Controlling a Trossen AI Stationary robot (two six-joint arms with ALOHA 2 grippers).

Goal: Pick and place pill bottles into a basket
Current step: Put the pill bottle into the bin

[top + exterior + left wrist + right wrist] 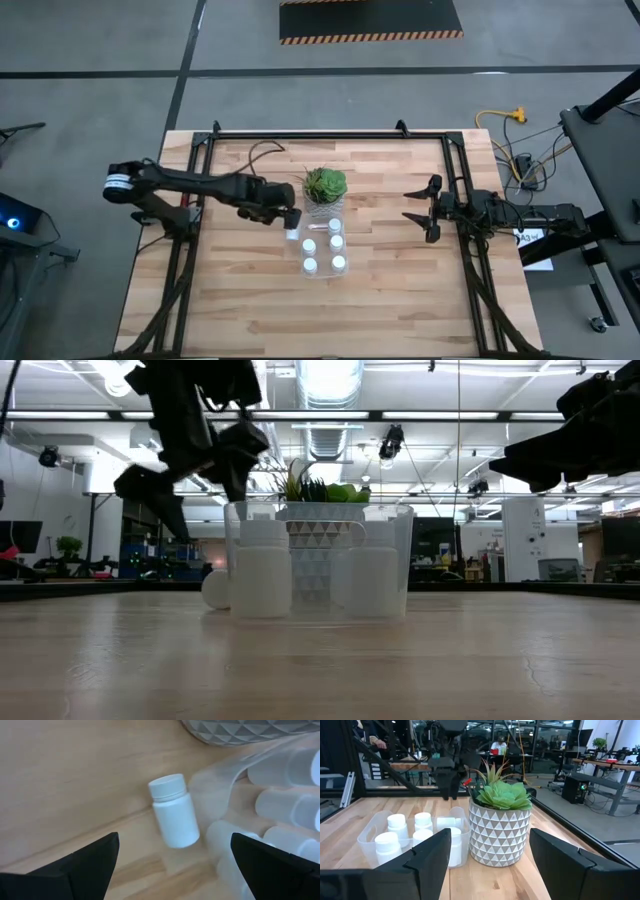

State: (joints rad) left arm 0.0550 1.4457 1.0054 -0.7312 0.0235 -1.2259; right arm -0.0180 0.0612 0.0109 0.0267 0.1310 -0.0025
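One white pill bottle [172, 815] lies on its side on the table, just left of the clear basket [324, 275]; it also shows in the high view [291, 235] and the low view [215, 588]. Several more bottles [337, 241] are inside the basket, most upright, one lying [447, 821]. My left gripper [175, 865] is open above the lying bottle, a finger on either side, touching nothing; it shows in the high view [290, 215] too. My right gripper [420, 205] is open and empty near the table's right edge.
A green potted plant [325, 185] in a white patterned pot [500, 827] stands right against the basket's far end. Bare wooden table lies near, left and right of the basket. Black frame rails [200, 150] run along the table's sides and far edge.
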